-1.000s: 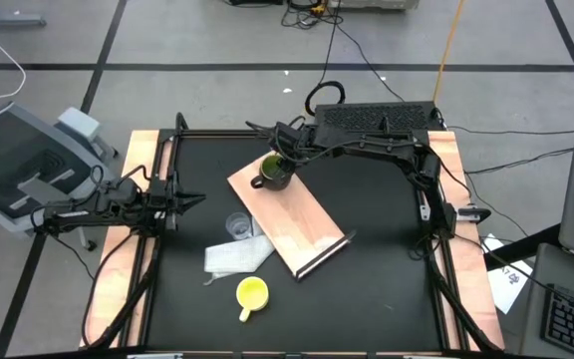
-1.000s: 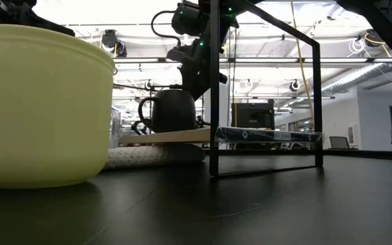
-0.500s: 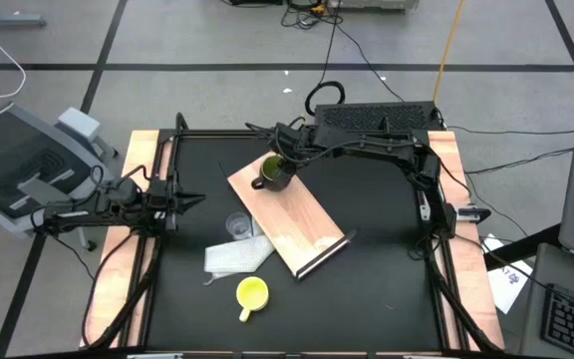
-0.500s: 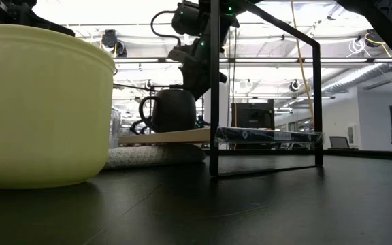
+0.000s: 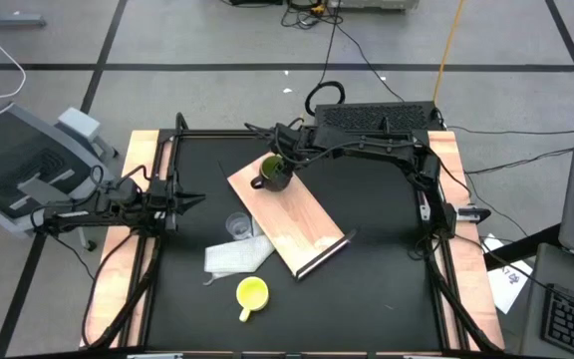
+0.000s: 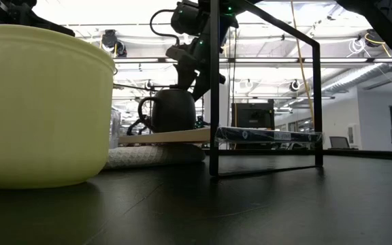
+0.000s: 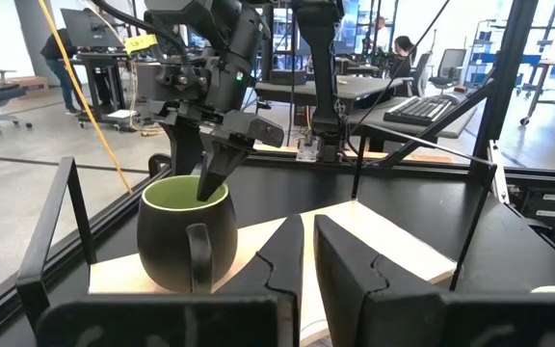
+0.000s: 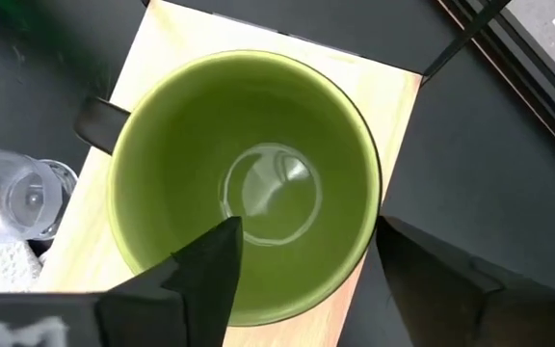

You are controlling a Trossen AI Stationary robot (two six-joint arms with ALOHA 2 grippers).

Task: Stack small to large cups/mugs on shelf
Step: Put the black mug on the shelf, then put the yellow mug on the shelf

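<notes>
The dark olive-green mug stands upright on its base at the far end of the light-wood shelf. My right gripper hangs over it, open. One finger is inside the mug, the other outside its wall, and both are clear of it. The clear cup stands left of the shelf. Near the front edge stands the yellow mug. My left gripper is shut and level at the table's left side.
A white cloth lies by the shelf's near-left edge, and in the low view the shelf rests partly on this cloth. Black frame posts stand around the table. Bare black tabletop lies to the right of the shelf.
My right gripper has opened over the green mug, and its fingers have spread away from the mug's wall. The mug stays upright on the shelf. The arm itself has kept its place.
</notes>
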